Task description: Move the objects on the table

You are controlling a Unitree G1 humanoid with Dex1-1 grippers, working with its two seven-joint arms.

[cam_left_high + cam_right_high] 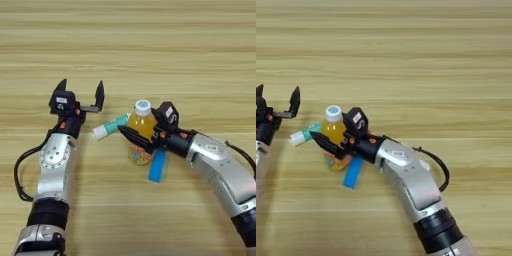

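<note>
- Orange juice bottle (141, 125) with white cap stands upright near the middle of the bench (150, 45); we see the right claw (142, 131) clamped around its body, one black finger across the front.
- Green-and-white tube (111, 125) lies just beside the bottle on its left, white cap pointing left.
- Flat blue block (157, 166) lies on the bench below the bottle, partly under the right arm.
- Left claw (81, 90) hovers left of the tube, fingers spread wide, holding nothing.
</note>
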